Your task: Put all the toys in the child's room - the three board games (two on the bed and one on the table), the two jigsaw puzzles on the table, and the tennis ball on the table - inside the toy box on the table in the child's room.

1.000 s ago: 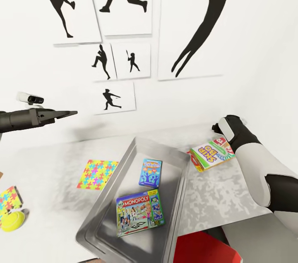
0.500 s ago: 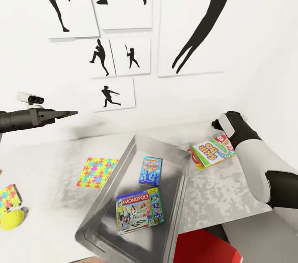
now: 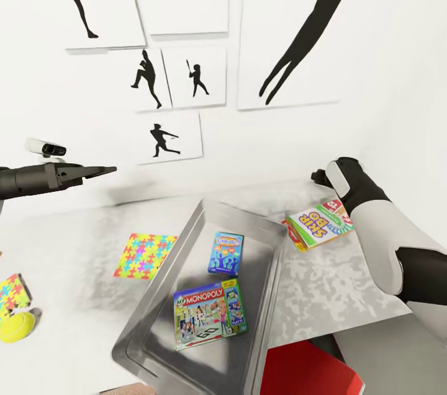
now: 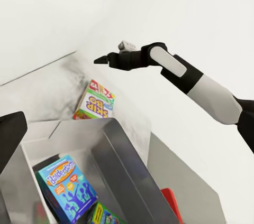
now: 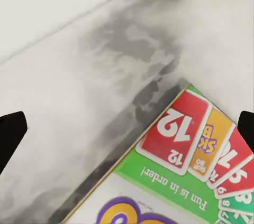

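1. A white wall (image 3: 385, 41) hung with white posters of black athlete silhouettes (image 3: 292, 28) stands behind the pale grey-white mottled counter (image 3: 81, 240).
2. A shallow grey metal toy box (image 3: 186, 246), shaped like an open tray, lies at an angle in the middle of the counter, its near end towards the front edge.
3. Two board games lie flat inside it: a small blue box (image 3: 226, 253) towards the far end, and a green and blue "MONOPOLY" box (image 3: 210, 315) nearer, apart from the first.
4. The white "SKIP-BO" board game box (image 3: 319, 224), with purple-edged yellow lettering and green and red patches, lies on the counter just right of the toy box, outside it; whether it touches the rim I cannot tell.
5. The right gripper (image 4: 106, 59) hangs in the air above the far end of that box, clear of it. In the right wrist view its two dark fingers (image 5: 10, 134) stand spread wide at either side of the picture, grasping nothing, with the red "12" card print of the box below.
6. A multicoloured flat jigsaw puzzle (image 3: 144, 256) lies on the counter left of the toy box, near it.
7. A second multicoloured jigsaw puzzle (image 3: 12, 294) sits at the far left, cut by the picture's edge, with the yellow-green tennis ball (image 3: 15, 328) just in front of it, touching or nearly so.
8. The left gripper (image 3: 102, 170) is held high over the left part of the counter, pointing right, with nothing in it; its fingers stand spread wide open.
9. Something red (image 3: 304, 370) shows below the near right edge of the counter.
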Robot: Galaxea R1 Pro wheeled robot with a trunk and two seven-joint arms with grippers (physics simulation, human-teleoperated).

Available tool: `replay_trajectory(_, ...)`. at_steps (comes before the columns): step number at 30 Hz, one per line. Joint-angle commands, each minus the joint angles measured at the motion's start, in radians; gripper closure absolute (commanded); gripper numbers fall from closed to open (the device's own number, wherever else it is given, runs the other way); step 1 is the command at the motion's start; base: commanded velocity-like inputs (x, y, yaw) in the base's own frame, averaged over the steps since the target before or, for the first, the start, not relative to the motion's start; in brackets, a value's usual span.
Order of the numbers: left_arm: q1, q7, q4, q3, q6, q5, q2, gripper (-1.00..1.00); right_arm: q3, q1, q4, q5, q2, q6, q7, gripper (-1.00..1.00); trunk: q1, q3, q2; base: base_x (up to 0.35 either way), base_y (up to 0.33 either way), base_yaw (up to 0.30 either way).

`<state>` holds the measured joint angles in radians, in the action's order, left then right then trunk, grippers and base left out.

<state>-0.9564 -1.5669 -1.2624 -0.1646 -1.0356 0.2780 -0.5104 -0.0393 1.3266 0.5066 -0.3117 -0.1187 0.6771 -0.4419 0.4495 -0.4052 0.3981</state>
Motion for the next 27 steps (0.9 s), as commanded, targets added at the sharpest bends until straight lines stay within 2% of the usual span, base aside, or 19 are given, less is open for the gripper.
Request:
replay_trajectory(1, -0.001, -0.004, 0.000, 0.000, -0.011, 0.000, 0.000, -1.00, 0.010, 0.001, 0.001, -0.011, 0.000, 0.002, 0.001, -1.00, 0.000, -0.003, 0.002, 0.000, 0.000, 0.000)
replay_trajectory(7, -0.001, -0.004, 0.000, 0.000, -0.011, 0.000, 0.000, -1.00, 0.091, 0.002, 0.001, -0.011, 0.000, 0.001, 0.078, -1.00, 0.000, -0.013, 0.002, 0.000, 0.000, 0.000)
replay_trajectory(10, -0.001, -0.004, 0.000, 0.000, -0.011, 0.000, 0.000, -1.00, 0.112, 0.002, 0.000, -0.011, -0.001, 0.001, 0.107, -1.00, 0.000, -0.018, 0.002, 0.000, 0.000, 0.000)
replay_trajectory(27, -0.001, -0.004, 0.000, 0.000, -0.011, 0.000, 0.000, -1.00, 0.130, 0.002, 0.000, -0.010, -0.014, 0.001, 0.144, -1.00, 0.000, -0.046, 0.002, 0.000, 0.000, 0.000)
